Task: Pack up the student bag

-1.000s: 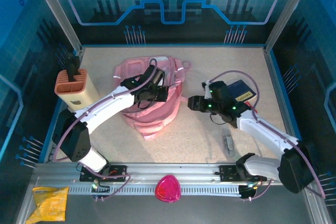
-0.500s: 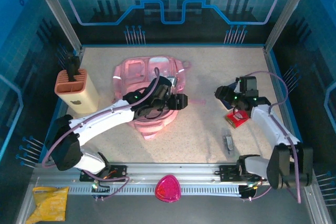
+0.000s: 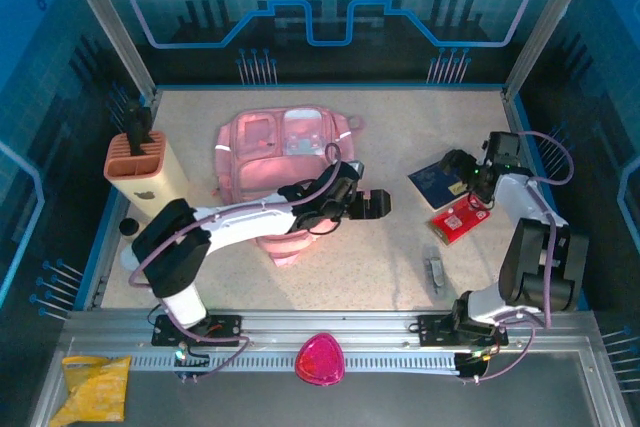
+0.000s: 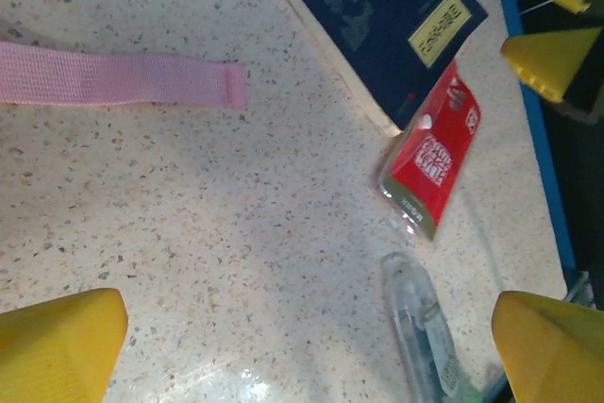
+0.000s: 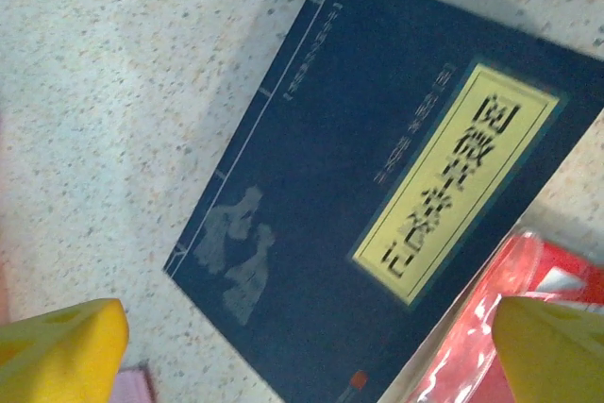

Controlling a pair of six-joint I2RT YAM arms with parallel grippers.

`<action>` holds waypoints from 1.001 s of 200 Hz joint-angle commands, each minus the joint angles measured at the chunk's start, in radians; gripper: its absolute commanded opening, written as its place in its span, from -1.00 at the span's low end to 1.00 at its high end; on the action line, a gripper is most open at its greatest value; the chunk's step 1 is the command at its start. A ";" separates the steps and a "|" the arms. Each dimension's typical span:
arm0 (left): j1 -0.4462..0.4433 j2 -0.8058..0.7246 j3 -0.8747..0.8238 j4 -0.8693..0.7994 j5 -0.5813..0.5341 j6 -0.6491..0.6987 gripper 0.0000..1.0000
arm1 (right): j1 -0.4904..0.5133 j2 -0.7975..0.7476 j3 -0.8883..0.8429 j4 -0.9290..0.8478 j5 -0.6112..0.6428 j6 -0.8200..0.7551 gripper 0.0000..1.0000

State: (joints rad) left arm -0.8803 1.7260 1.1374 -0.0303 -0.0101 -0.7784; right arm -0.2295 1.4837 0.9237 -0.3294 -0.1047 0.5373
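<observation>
Packing looks barely begun. From above, we see the pink bag [image 3: 270, 147] lying at the back of the table [image 3: 400, 127]. The book [image 3: 435, 179] and red carton [image 3: 460, 217] sit well apart from it, not packed. At the left wrist, the left gripper [image 4: 302, 342] gapes wide and empty. At the right wrist, the right gripper [image 5: 302, 346] gapes wide over the book, holding nothing.

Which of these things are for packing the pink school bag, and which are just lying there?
For the job, probably:
- student bag
- blue book
- red packet
- small clear tube

Just lying about, it seems:
- peach holder
- magenta rounded thing
- yellow packet
</observation>
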 commanded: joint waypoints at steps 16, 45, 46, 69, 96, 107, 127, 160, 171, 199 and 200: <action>-0.008 0.073 0.102 0.037 -0.005 -0.014 0.99 | -0.060 0.108 0.118 -0.038 0.015 -0.029 0.99; -0.008 0.136 0.179 0.003 0.007 -0.001 0.99 | -0.061 0.206 0.193 -0.108 0.049 0.011 0.99; -0.008 0.138 0.181 0.002 0.008 0.000 0.99 | -0.061 0.209 0.196 -0.109 0.051 0.012 0.99; -0.008 0.158 0.214 -0.019 0.006 0.017 0.99 | -0.060 0.275 0.237 -0.133 0.064 0.010 0.99; -0.006 0.164 0.227 -0.041 -0.006 0.035 0.99 | -0.052 0.323 0.259 -0.146 0.072 0.007 1.00; -0.006 0.167 0.226 -0.043 -0.008 0.035 0.99 | -0.043 0.342 0.273 -0.169 0.094 -0.001 1.00; -0.005 0.170 0.224 -0.049 -0.010 0.036 0.98 | -0.031 0.373 0.296 -0.179 0.102 -0.021 0.99; 0.001 0.166 0.213 -0.054 -0.016 0.036 0.99 | 0.012 0.418 0.343 -0.195 0.110 -0.069 0.92; 0.003 0.165 0.211 -0.055 -0.017 0.037 0.99 | 0.036 0.437 0.373 -0.216 0.114 -0.090 0.90; 0.004 0.152 0.199 -0.057 -0.033 0.041 0.98 | 0.105 0.486 0.443 -0.253 0.118 -0.153 0.88; 0.004 0.151 0.197 -0.058 -0.034 0.040 0.99 | 0.108 0.488 0.446 -0.254 0.118 -0.155 0.88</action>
State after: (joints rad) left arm -0.8810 1.8862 1.3384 -0.0685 -0.0151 -0.7593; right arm -0.1875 1.9236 1.3052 -0.5133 0.0078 0.4606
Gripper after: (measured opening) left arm 0.992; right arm 0.943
